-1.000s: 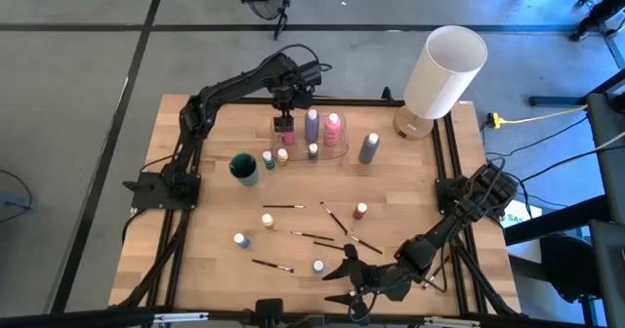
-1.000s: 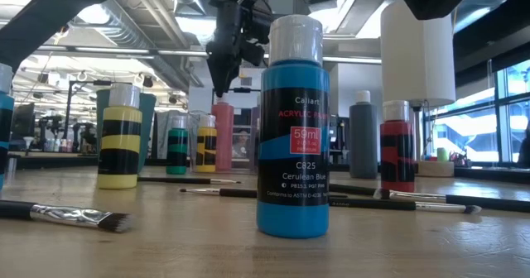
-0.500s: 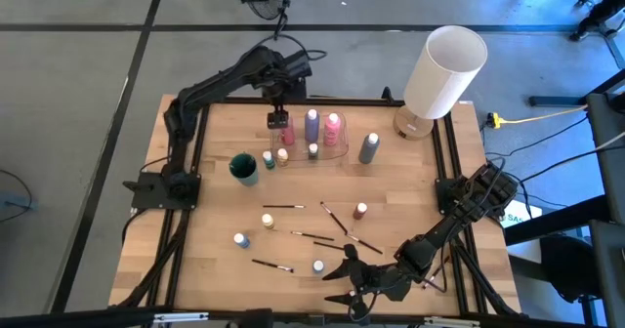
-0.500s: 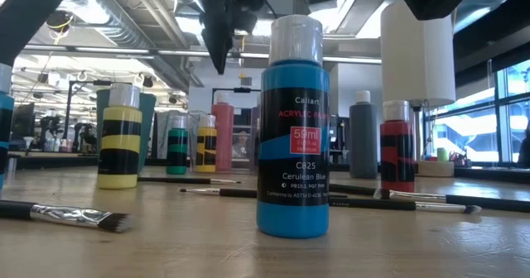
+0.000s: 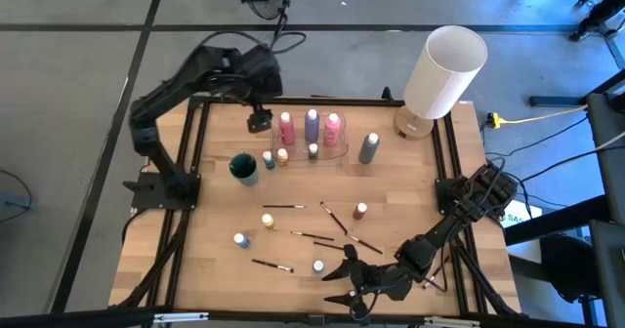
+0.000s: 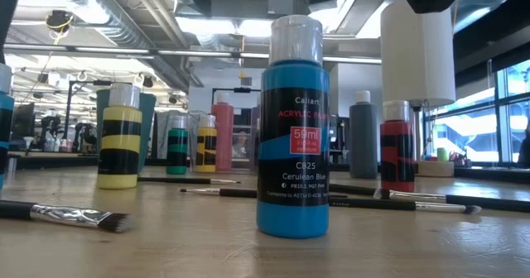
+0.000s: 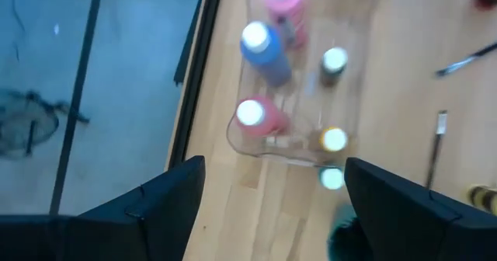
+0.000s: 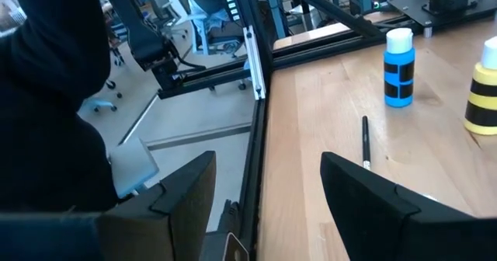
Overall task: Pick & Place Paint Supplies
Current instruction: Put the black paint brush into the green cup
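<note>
Three taller bottles, red-pink [image 5: 285, 128], purple [image 5: 312, 125] and pink [image 5: 333, 128], stand in a clear tray [image 5: 342, 153] at the table's far middle, with small bottles beside them. A grey bottle [image 5: 368, 147] stands to the tray's right. Small bottles, yellow [image 5: 267, 221], blue [image 5: 240, 239], blue [image 5: 318, 266] and red [image 5: 361, 211], stand among several thin brushes [image 5: 283, 207] on the near half. My left gripper [image 5: 259, 121] hangs open, high above the table, just left of the tray [image 7: 256, 148]. My right gripper [image 5: 339, 279] waits open and empty near the front edge.
A big white lamp [image 5: 444, 71] stands at the far right corner. A teal cup [image 5: 243, 168] and a small green bottle [image 5: 268, 160] stand left of the tray. In the right wrist view, a blue bottle [image 8: 398, 67] and a brush [image 8: 365, 140] lie ahead of the fingers.
My left gripper has risen from just over the red-pink bottle in the tray, drawn back toward the table's left edge and tipped less steeply. It has moved up near the top edge of the low view. Its fingers have stayed open. The bottle stands where it was.
</note>
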Robot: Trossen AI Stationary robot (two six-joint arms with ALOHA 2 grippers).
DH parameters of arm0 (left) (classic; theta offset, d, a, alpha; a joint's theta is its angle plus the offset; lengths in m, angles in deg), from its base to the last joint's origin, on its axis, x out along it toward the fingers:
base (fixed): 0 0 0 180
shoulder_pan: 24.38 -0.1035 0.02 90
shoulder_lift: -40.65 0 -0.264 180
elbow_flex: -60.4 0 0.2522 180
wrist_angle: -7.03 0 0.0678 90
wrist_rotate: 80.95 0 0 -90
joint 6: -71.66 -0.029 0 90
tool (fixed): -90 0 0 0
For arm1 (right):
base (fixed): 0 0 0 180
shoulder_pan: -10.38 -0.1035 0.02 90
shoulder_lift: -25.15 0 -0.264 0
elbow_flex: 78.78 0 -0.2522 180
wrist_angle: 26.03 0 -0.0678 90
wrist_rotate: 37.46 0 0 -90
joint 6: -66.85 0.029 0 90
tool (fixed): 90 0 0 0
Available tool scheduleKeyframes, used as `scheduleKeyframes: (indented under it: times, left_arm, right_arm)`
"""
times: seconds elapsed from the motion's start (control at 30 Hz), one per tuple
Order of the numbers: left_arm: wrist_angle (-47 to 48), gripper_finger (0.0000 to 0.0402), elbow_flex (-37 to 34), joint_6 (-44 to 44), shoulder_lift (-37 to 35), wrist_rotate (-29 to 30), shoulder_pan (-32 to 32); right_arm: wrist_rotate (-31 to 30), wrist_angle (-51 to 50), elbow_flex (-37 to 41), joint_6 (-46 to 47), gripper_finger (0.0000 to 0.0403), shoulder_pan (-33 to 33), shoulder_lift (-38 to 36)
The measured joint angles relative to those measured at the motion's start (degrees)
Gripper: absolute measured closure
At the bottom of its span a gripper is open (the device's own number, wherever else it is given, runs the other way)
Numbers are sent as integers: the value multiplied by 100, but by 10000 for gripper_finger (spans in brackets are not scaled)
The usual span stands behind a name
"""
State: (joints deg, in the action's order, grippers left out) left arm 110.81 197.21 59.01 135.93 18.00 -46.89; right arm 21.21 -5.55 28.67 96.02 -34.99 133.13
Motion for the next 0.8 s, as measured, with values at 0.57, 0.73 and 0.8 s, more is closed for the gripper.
scheduleKeyframes:
  times: [0.57, 0.73, 0.8]
  left_arm:
    - [-30, 95, -70, 1758, -1566, -744, 1824]
    - [-213, 95, -657, 2337, -2009, -239, 2515]
    - [-278, 95, -969, 2554, -2212, -34, 2757]
  right_arm:
    - [0, -731, 0, -1740, 167, 136, -993]
    - [1, -2605, -1, -537, 167, 123, -1474]
    - [9, -3166, 0, 4, 167, 134, -1593]
